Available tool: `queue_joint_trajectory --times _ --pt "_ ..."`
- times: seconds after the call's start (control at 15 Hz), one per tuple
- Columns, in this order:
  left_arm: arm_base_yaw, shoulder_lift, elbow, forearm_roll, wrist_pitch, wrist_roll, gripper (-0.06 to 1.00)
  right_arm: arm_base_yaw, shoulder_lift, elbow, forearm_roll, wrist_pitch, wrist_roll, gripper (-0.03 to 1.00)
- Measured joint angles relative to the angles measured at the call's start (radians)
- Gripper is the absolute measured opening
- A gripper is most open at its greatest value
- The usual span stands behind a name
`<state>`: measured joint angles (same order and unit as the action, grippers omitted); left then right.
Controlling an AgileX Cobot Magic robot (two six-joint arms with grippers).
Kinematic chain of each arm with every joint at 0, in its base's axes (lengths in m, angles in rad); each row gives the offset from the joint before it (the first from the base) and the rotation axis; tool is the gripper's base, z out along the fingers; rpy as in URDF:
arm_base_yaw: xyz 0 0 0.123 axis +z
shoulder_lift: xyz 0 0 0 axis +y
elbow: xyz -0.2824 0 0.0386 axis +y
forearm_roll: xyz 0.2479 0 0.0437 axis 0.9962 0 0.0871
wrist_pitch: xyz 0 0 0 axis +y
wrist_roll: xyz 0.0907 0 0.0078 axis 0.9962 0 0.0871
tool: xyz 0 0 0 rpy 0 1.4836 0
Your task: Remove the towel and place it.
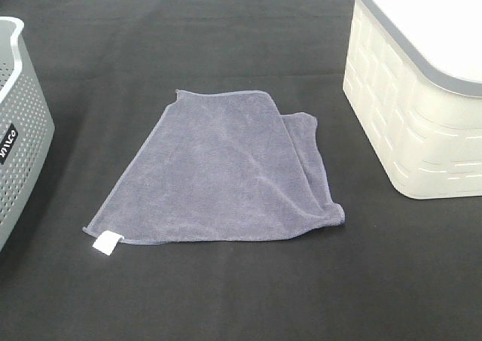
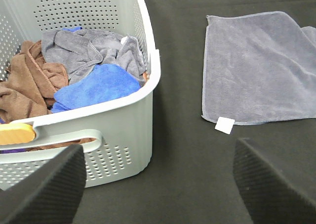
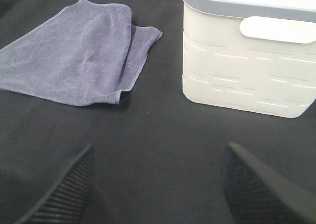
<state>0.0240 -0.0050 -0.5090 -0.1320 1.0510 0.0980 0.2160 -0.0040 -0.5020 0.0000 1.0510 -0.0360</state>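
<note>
The slate grey-purple towel (image 1: 218,172) lies flat on the black table in the middle, its right side folded over and a small white tag (image 1: 106,242) at its near left corner. It also shows in the left wrist view (image 2: 256,68) and the right wrist view (image 3: 74,56). My left gripper (image 2: 160,184) is open and empty, near the grey basket and apart from the towel. My right gripper (image 3: 158,189) is open and empty over bare table, near the white basket. Neither gripper shows in the high view.
A grey perforated basket (image 1: 19,130) stands at the left edge; the left wrist view shows its rim (image 2: 148,90) and brown, grey and blue cloths inside. A white basket with a grey rim (image 1: 422,92) stands at the right, also in the right wrist view (image 3: 247,61).
</note>
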Motion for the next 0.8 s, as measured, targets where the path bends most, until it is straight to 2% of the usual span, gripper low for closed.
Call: queue_joint_trajectory --times 0.8 --pt "0.000 0.000 0.000 0.001 0.000 0.023 0.76 0.000 0.000 0.000 0.000 0.000 0.000 0.71"
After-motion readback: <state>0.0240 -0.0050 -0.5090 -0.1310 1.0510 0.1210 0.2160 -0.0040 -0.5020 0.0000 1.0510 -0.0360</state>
